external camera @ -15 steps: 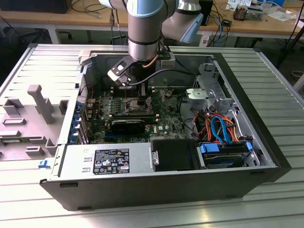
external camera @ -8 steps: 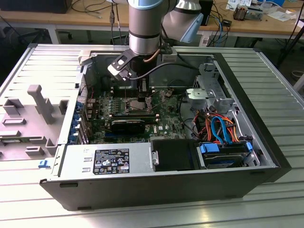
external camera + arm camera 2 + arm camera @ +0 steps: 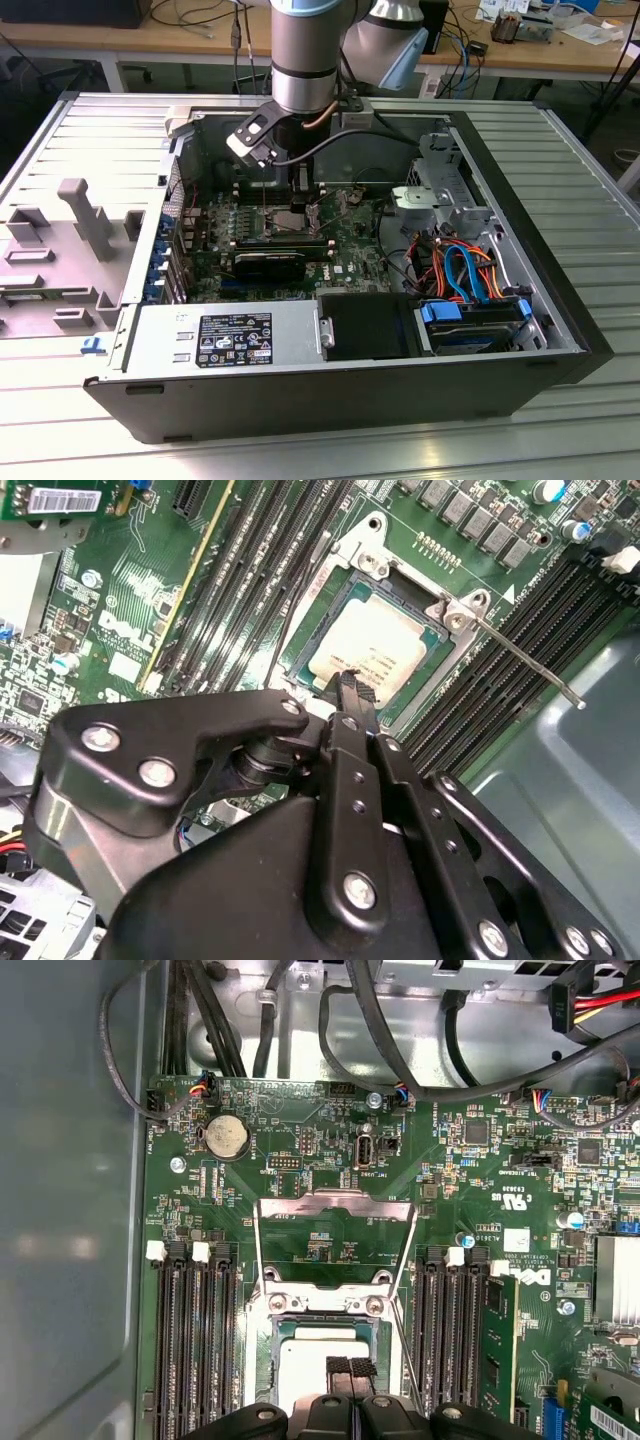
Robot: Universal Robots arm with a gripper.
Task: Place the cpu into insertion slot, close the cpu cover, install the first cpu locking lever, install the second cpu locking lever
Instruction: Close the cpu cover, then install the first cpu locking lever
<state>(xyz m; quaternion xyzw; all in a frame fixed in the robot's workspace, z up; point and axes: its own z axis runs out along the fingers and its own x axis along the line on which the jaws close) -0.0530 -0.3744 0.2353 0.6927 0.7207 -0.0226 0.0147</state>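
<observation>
The cpu (image 3: 372,648), a pale silver-grey square, lies flat in the insertion slot (image 3: 300,652) on the green board. My gripper (image 3: 350,683) is shut, its black fingertips (image 3: 338,1366) pressed together just over the cpu's edge with nothing between them. The cpu cover (image 3: 335,1203), a thin silvery frame with a square window, stands flipped open beyond the socket in the first wrist view. One thin locking lever (image 3: 528,665) sticks out free from a socket corner. In the exterior view the gripper (image 3: 300,195) hangs low inside the case over the socket (image 3: 290,222).
Long black memory slots (image 3: 195,1350) flank the socket on both sides. A black graphics card (image 3: 270,262) lies just in front of the socket. Cables (image 3: 455,265) and drive bays (image 3: 470,320) fill the exterior view's right. The open case's walls (image 3: 330,400) ring the board.
</observation>
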